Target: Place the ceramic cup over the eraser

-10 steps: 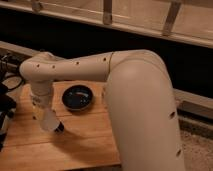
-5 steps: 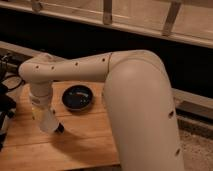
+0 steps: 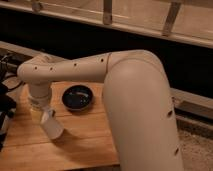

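Observation:
My gripper (image 3: 44,114) hangs from the white wrist at the left of the wooden table (image 3: 90,142). It is shut on the ceramic cup (image 3: 52,126), a small plain white cup. The cup is tilted, its lower end close to the tabletop. The eraser does not show; the spot just under and to the right of the cup is in shadow.
A dark bowl (image 3: 77,97) sits on the table just right of the gripper. My thick white arm (image 3: 135,100) fills the right half of the view. Dark equipment (image 3: 5,107) stands at the table's left edge. A dark wall and railing run behind.
The cup has shifted slightly right and down. The small dark block seen at its lower right earlier no longer shows.

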Controlling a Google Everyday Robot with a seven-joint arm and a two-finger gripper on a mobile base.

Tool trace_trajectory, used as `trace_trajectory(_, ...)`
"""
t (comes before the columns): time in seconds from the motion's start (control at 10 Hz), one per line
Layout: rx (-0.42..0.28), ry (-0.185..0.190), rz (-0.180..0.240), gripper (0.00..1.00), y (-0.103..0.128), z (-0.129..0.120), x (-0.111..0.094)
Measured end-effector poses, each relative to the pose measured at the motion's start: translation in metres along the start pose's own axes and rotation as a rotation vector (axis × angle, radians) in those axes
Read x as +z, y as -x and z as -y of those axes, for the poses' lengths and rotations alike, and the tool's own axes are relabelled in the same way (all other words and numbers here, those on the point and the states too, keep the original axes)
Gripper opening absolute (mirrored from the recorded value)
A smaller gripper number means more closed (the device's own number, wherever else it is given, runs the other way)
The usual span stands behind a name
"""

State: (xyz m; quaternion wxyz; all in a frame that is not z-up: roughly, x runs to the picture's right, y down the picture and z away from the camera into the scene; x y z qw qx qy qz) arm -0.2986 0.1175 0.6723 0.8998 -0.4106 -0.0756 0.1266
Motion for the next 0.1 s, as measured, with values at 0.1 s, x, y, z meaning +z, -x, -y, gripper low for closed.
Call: trace_trajectory(0.1,-0.002,0.0,0.0,0.81,0.0007,-0.0008,0.0002)
